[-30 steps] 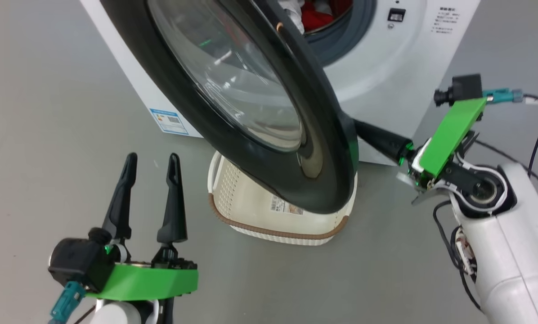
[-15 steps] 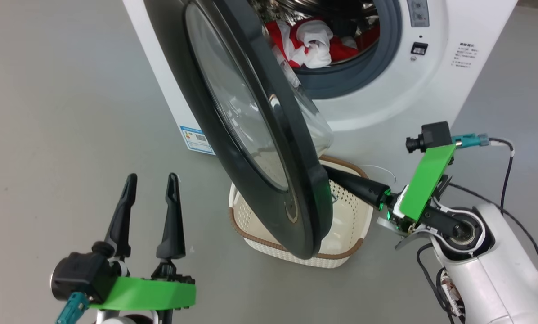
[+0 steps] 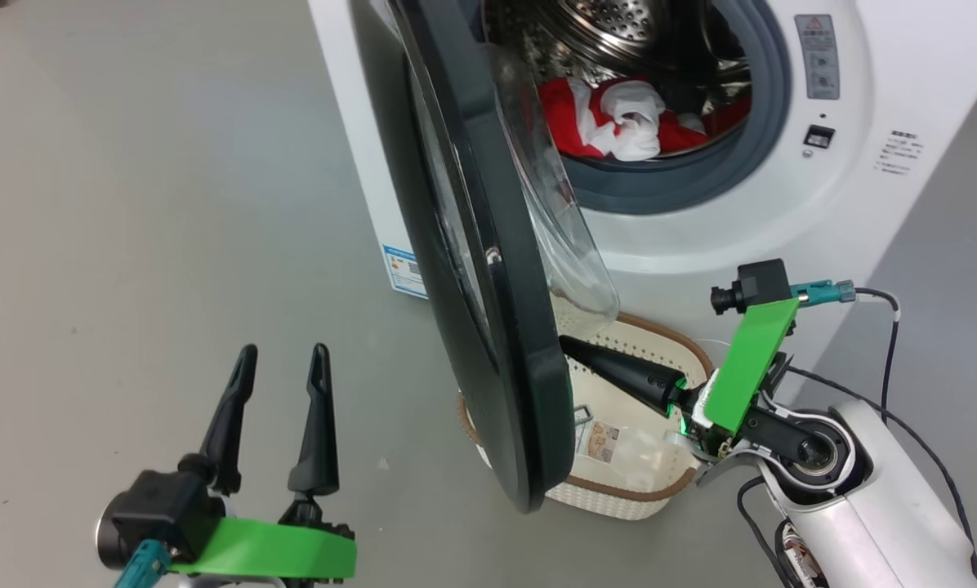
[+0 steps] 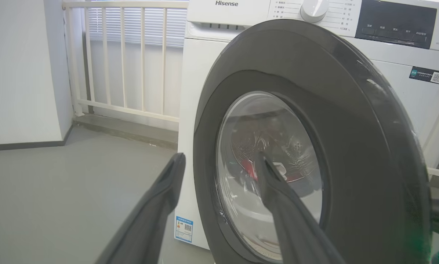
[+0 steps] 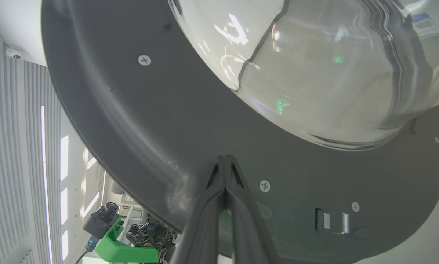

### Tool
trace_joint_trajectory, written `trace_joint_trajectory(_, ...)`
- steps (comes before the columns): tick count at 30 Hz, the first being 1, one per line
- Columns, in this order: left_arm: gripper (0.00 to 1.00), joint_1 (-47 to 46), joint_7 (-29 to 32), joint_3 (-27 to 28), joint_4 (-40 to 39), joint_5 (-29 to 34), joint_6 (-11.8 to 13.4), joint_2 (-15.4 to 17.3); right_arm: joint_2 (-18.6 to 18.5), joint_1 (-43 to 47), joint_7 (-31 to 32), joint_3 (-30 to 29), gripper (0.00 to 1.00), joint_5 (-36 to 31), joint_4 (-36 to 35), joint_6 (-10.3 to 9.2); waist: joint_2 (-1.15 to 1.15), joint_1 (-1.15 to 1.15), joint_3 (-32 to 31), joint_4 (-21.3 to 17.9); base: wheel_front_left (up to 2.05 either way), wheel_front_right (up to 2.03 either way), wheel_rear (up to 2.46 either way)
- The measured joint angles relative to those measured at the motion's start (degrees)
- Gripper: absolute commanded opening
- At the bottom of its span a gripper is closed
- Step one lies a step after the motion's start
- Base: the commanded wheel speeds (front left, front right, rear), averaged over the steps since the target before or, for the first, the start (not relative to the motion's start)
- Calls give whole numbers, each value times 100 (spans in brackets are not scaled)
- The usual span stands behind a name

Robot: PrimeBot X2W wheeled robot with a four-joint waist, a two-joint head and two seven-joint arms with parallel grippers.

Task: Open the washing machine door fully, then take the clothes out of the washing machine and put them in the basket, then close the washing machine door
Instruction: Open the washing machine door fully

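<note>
Washing machine door (image 3: pixel 497 343) part-open, edge-on in head view.
Glass bowl faces right toward drum; right hand (image 5: pixel 225 161), clenched empty, tips against inner face; left hand (image 3: pixel 283 359) released.

Head camera: high, looking forward and down on the door (image 3: pixel 513 367), seen nearly edge-on, with the machine (image 3: pixel 782 229) behind and the basket (image 3: pixel 619 500) below. Left wrist camera: low, a little way off, facing the door's outer side and the machine's front. Right wrist camera: hard up against the door's inner face, tilted upward — the door is common to all three.
</note>
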Motion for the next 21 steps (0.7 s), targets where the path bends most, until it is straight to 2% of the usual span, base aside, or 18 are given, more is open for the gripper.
trace_joint_trajectory(10, 100, 174, 100, -41, -56, -1, 48, 86, -4, 32, -104, 283, 0, 212, 67, 0, 0, 0, -136, 350, 0, 0, 0)
trace_joint_trajectory(21, 100, 208, 142, -18, -137, -20, 151, 131, -3, -42, -237, 850, 0, 528, 188, 0, 0, 0, -94, 437, 0, 0, 0)
